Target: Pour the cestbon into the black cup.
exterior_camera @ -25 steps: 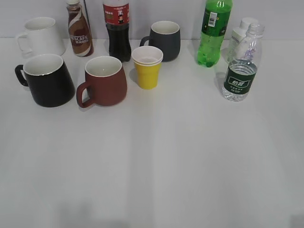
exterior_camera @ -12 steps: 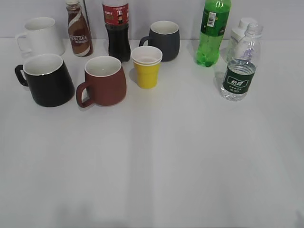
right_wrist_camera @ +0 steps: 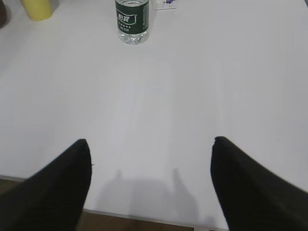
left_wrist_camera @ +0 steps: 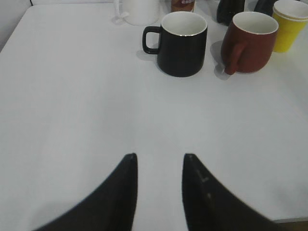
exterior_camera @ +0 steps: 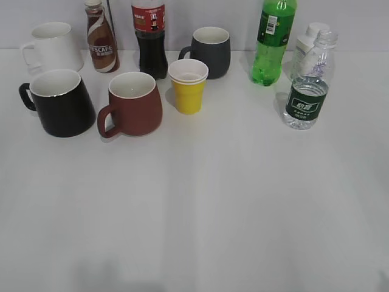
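From the exterior view the white desk [exterior_camera: 200, 207] carries everything and neither of my tools shows. The cestbon [exterior_camera: 308, 82] stands upright at about 2 o'clock on the desk, cap off, just in front of a white bottle [exterior_camera: 307, 42] and near the green soda bottle [exterior_camera: 273, 41]. The black cup [exterior_camera: 59, 102] sits at 10 o'clock, handle to the left, just beside the reddish-brown mug [exterior_camera: 132, 104]; further back are a white mug [exterior_camera: 53, 47], a Nescafe bottle [exterior_camera: 100, 38], a cola bottle [exterior_camera: 151, 38], a dark grey mug [exterior_camera: 209, 52] and stacked yellow paper cups [exterior_camera: 189, 86]. In the left wrist view my left tool [left_wrist_camera: 159, 161] hangs over bare desk with a narrow gap between its fingers, holding nothing; the black cup [left_wrist_camera: 180, 43] lies toward 12 o'clock, well apart. In the right wrist view my right tool [right_wrist_camera: 151, 147] is spread wide and empty, with the cestbon [right_wrist_camera: 132, 21] toward 12 o'clock, well apart.
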You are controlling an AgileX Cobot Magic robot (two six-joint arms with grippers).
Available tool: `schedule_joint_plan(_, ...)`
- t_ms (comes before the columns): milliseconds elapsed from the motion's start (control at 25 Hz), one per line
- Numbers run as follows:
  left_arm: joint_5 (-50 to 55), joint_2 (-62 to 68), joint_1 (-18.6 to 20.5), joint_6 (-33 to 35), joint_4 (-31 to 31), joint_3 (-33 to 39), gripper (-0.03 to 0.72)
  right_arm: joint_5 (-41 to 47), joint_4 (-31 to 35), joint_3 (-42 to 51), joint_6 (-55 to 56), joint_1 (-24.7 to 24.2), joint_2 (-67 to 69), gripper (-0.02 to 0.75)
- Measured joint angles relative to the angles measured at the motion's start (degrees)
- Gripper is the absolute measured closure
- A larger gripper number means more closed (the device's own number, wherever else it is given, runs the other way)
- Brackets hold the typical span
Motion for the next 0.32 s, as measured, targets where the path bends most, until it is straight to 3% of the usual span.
schedule_joint_plan(320,0.0,0.0,0.0,0.0,0.0,0.0,0.449,-0.1,0.0,0.0,0.0,0.0,0.0,0.158)
